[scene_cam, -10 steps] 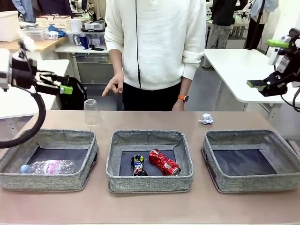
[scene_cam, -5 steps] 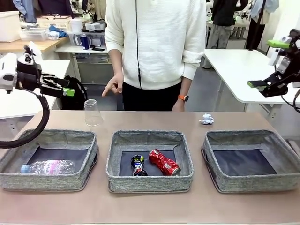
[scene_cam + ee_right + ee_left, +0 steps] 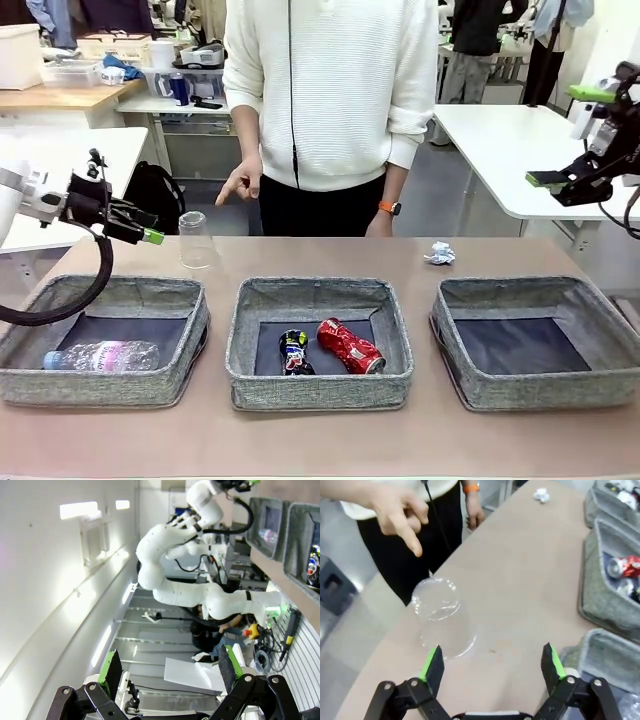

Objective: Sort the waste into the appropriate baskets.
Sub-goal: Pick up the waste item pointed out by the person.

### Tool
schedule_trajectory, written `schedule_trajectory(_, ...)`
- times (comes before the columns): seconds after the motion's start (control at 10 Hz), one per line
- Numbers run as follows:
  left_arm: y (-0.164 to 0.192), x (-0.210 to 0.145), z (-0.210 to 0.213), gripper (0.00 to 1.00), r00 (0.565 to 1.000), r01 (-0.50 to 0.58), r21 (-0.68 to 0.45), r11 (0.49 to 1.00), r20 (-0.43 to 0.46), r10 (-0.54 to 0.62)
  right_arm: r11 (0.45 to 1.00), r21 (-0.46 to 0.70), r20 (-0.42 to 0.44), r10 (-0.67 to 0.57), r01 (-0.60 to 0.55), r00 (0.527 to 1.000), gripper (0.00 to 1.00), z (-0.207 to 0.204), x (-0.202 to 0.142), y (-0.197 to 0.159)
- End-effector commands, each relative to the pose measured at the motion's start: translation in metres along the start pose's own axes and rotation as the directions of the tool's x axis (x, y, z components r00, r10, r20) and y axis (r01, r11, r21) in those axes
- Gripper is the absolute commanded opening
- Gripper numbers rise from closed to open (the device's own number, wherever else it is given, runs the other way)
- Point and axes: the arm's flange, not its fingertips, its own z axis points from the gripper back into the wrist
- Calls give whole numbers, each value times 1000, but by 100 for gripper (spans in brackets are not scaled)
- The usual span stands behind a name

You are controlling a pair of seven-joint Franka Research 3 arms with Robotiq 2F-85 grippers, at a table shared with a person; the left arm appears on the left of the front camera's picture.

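Left basket [image 3: 100, 388] is logged below the left gripper [image 3: 492, 661], middle basket [image 3: 320, 392] to its right, right basket [image 3: 545, 392] below the right gripper [image 3: 169, 666]; both grippers are held spread open, nothing grasped. Clear plastic bottle [image 3: 105, 355] is laid in the left basket, upturned clear plastic cup [image 3: 442, 617] just ahead of the left fingertips [image 3: 434, 661]. Crushed red can [image 3: 350, 346] and crushed dark can [image 3: 293, 352] are seen in the middle basket, crumpled white paper ball [image 3: 439, 253] below-left of the right gripper.
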Motion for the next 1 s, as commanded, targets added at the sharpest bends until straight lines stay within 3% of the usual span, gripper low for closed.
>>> schedule_trajectory(0.0,30,-1,-3,100,999,-31,-22,999,-21,31,1000,2,-6,5,-5,1000,100,1,-2,3)
schedule_trajectory(0.3,57,-16,-32,100,1000,-17,-103,995,-28,14,1000,2,-6,5,-5,1000,100,1,-2,3)
schedule_trajectory(0.6,83,-24,-65,100,999,-23,-84,996,-44,20,1000,2,-6,5,-5,1000,100,1,-2,3)
schedule_trajectory(0.9,79,-31,-94,100,1000,-1,-105,994,-5,0,1000,2,-6,5,-5,1000,100,1,-2,3)
